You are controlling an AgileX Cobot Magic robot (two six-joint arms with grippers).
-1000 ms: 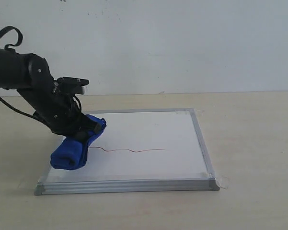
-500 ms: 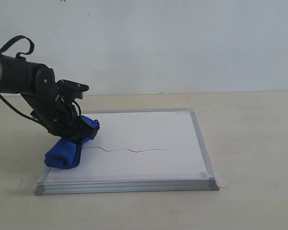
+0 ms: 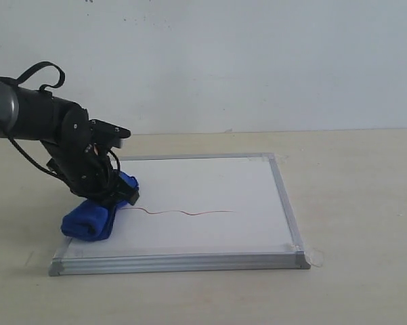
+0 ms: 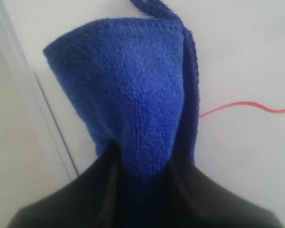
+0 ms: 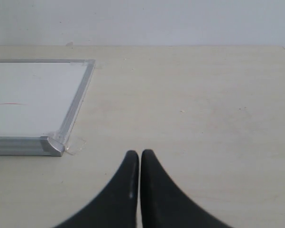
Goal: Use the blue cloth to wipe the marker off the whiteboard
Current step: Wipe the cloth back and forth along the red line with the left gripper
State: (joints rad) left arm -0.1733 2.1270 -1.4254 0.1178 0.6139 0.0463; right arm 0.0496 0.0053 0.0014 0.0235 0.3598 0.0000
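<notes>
The whiteboard lies flat on the table, with its silver frame along the front. A thin wavy red marker line runs across its middle, seen also as the marker line in the left wrist view. The blue cloth rests on the board's left edge, just left of the line's left end. My left gripper is shut on the blue cloth, pressing it down onto the board. My right gripper is shut and empty above bare table, right of the whiteboard corner; it is outside the exterior view.
The beige table stretches right of the board and in front of it. A white wall stands behind. Clear tape sticks out at the board's front right corner.
My left gripper has pulled the cloth leftward and down, off the line's left end toward the board's left edge. More of the red line shows now.
</notes>
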